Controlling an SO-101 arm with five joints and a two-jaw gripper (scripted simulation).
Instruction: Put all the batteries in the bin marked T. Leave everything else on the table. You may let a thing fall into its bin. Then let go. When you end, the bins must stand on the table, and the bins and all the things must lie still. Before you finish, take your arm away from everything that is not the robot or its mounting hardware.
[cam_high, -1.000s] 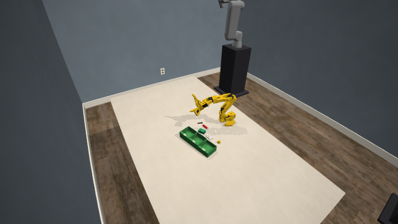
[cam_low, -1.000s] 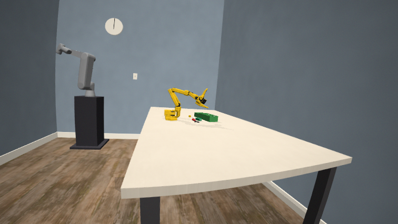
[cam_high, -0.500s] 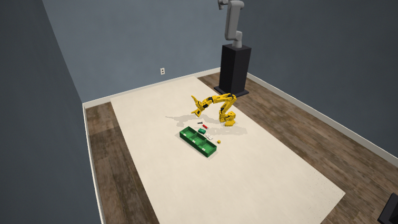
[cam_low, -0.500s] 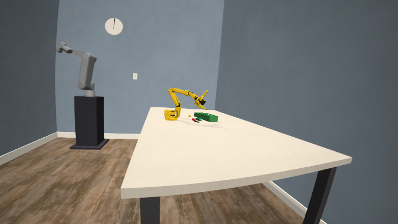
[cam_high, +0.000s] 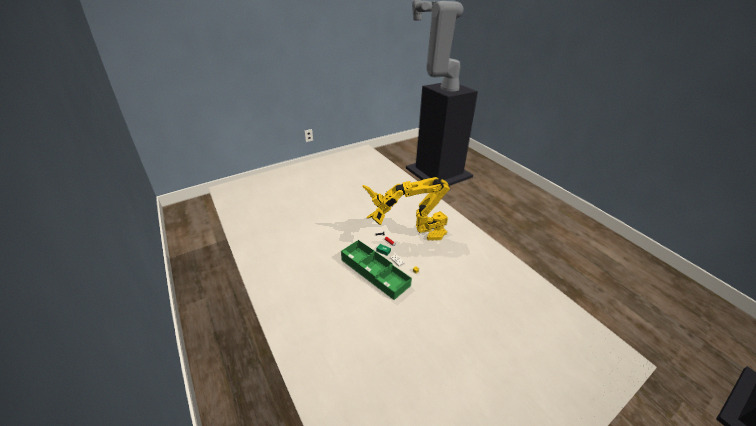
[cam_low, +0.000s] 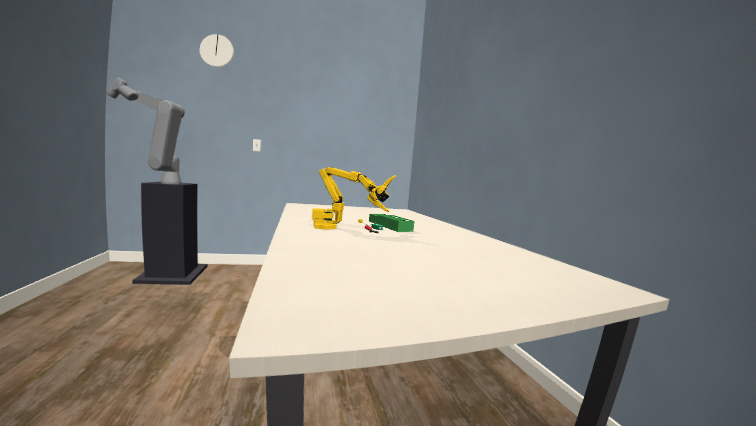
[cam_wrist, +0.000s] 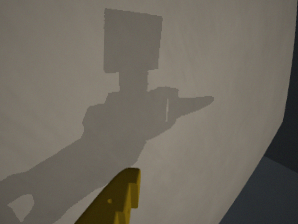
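My yellow arm's gripper (cam_high: 371, 203) is wide open and empty, held in the air above the table beyond the small things; it also shows in the exterior view (cam_low: 384, 191). A small red object (cam_high: 389, 240), perhaps a battery, lies on the table next to a small black bolt (cam_high: 379, 233). A long green bin tray (cam_high: 375, 267) with three compartments stands on the table; its letter marks are too small to read. The wrist view shows only one yellow finger (cam_wrist: 100, 223), bare table and the arm's shadow.
A small green block (cam_high: 383, 248), a white dotted piece (cam_high: 396, 259) and a small yellow cube (cam_high: 415, 269) lie beside the tray. The arm's base (cam_high: 434, 224) stands behind them. A grey arm on a black pedestal (cam_high: 444, 132) stands off the table.
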